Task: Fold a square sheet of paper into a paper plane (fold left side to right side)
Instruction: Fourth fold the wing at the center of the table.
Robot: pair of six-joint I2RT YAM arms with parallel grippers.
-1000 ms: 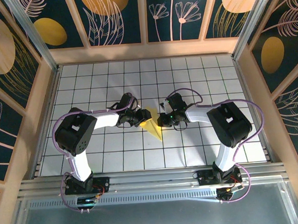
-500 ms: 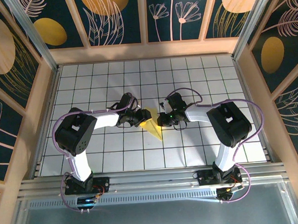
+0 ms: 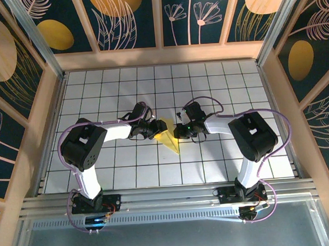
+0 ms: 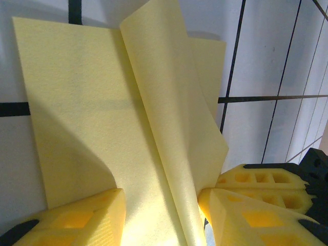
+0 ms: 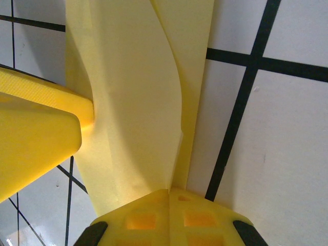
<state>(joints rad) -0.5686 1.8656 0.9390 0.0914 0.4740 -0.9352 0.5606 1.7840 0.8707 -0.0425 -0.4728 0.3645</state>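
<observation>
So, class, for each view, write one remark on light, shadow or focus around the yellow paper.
Top external: even light, the yellow paper small yet sharp. Left wrist: a soft shadow covers its lower left; the raised flap is brighter. Right wrist: the paper darkens beside the yellow finger on the left; grid lines crisp.

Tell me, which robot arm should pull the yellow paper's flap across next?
Probably the right arm. Its jaws are shut on the raised flap of the yellow paper, ready to carry it rightward. On the left arm, the jaws stand open around the flap.
</observation>
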